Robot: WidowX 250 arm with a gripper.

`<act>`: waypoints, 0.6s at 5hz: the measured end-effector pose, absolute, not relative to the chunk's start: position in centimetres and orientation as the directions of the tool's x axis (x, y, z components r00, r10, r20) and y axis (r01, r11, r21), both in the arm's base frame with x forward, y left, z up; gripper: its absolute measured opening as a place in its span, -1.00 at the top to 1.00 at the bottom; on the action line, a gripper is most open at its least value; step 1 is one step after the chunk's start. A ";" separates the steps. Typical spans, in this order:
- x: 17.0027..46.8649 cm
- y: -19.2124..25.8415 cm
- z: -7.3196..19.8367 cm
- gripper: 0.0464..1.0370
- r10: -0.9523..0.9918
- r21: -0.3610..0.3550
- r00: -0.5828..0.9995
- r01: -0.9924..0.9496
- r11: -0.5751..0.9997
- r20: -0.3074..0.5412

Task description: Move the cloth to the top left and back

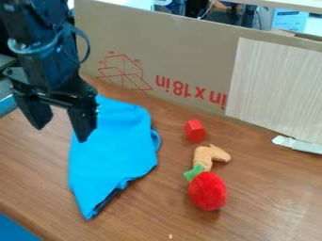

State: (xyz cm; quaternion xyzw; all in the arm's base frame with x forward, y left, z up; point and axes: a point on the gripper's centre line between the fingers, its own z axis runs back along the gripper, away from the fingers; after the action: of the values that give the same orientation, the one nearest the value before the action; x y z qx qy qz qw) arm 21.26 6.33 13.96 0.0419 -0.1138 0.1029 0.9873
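Observation:
The black gripper (61, 129) hangs at the upper left with its two fingers spread apart and nothing between them. One finger is over the left edge of the blue cloth (113, 153), the other over bare wood to the left. The cloth lies on the wooden table, somewhat crumpled, running from behind the gripper down to a narrow point toward the front, with a dark strip along its lower right edge. Part of its upper left is hidden by the gripper.
Right of the cloth lie a red block (195, 131), a tan toy piece (211, 156) and a red plush fruit (207, 190) with a green top. A cardboard wall (170, 52) closes off the back, with a pale panel (277, 84) on its right part. The table's edge (25, 221) is lower left.

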 end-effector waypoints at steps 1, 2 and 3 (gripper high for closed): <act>24.0 7.6 10.5 -0.92 0.183 0.069 0.954 -0.205 0.976 0.239; 26.3 9.2 6.3 -0.92 0.203 0.063 0.951 -0.223 0.973 0.231; 29.5 10.8 4.3 -0.92 0.236 0.056 0.948 -0.253 0.966 0.215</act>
State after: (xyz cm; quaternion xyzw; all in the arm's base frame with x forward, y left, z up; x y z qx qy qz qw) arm 29.53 10.76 4.34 0.0415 -0.1036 0.1238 0.9860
